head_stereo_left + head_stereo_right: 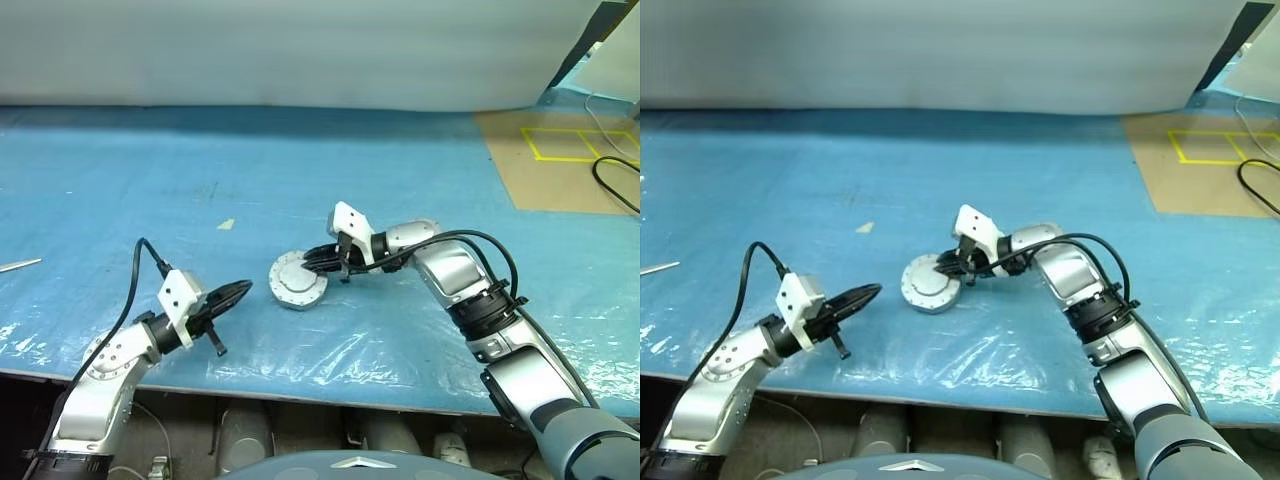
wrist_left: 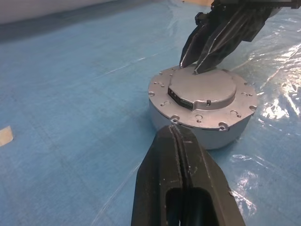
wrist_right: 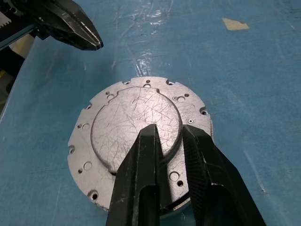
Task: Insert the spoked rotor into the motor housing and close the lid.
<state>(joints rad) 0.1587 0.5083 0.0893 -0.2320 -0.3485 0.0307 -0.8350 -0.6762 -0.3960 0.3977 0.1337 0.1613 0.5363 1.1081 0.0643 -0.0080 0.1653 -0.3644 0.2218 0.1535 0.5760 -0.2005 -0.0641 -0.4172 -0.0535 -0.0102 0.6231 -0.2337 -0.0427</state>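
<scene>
Lid [image 3: 136,127] and motor housing [image 2: 207,132] sit together as one closed grey unit near the middle of the table [image 1: 420,190], which is covered by a blue plastic sheet [image 1: 110,200]; the plain grey face of the lid is up, a raised round centre ringed by a flange with small holes. At the far left edge a thin silvery rod [image 1: 18,265] lies on the sheet. Near the front left, the left claw [image 1: 236,291] hovers with its two black fingers pressed together and nothing between them, pointing right toward the housing and stopping just short of its near-left side. A small pale scrap of tape [image 1: 226,224] lies on the sheet farther back, left of centre. To the right of the housing, the right claw [image 1: 316,260] reaches in from the right and angles down over the lid, its fingertips [image 2: 203,63] at the right rim of the raised centre; its fingers stand a narrow gap apart, and whether they pinch that edge cannot be told. At the far right a brown board [image 1: 555,175] with yellow tape lines [image 1: 565,158] and a black cable [image 1: 612,188] lies beyond the sheet.
</scene>
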